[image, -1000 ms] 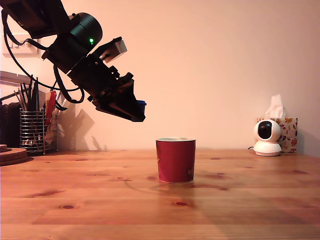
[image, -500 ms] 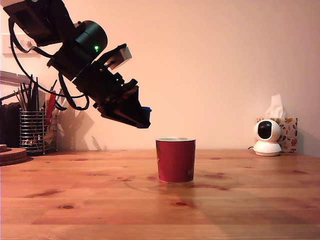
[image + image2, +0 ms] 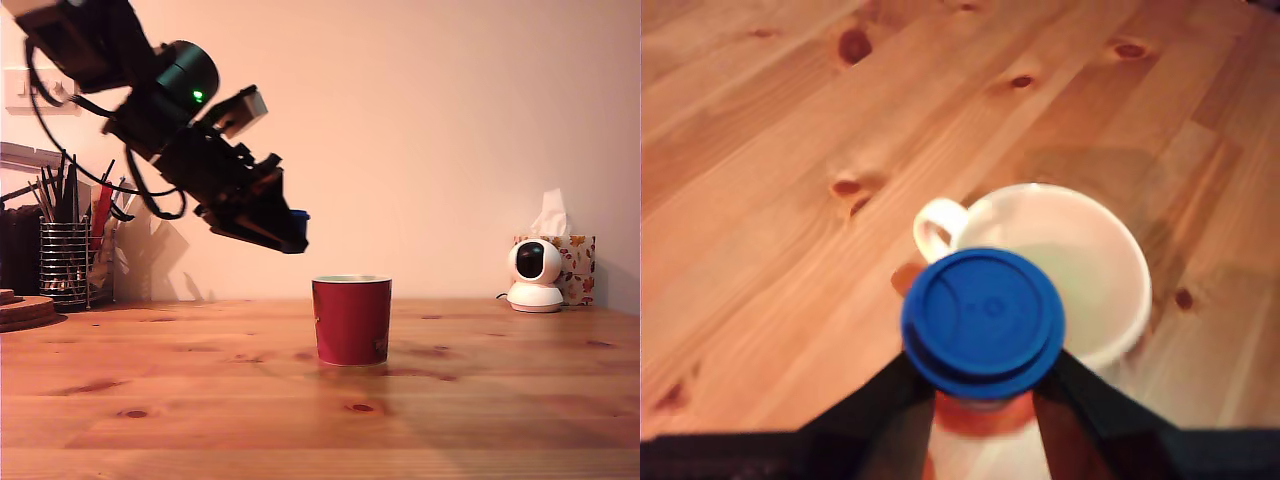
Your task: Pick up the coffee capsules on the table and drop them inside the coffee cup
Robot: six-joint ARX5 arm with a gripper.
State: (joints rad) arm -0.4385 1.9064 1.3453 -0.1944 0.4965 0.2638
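Note:
A dark blue coffee capsule (image 3: 983, 318) is held between my gripper's two black fingers, flat rim facing the wrist camera. In the exterior view the gripper (image 3: 294, 232) hangs in the air, tilted down toward the exterior view's right, with the capsule (image 3: 298, 214) showing as a blue edge at its tip. The red coffee cup (image 3: 351, 320) stands upright on the pine table (image 3: 200, 400), a little below and to the right of the gripper tip. The wrist view shows the cup's cream inside (image 3: 1080, 270) and a small handle just beyond the capsule.
At the exterior view's left stand a wire-mesh utensil holder (image 3: 63, 262) and a stack of wooden discs (image 3: 22, 310). A white camera (image 3: 534, 275) and a tissue box (image 3: 574, 262) sit at the back right, by the wall.
The arm has carried the capsule toward the exterior view's right and slightly down, closer to the cup. The cup has not moved.

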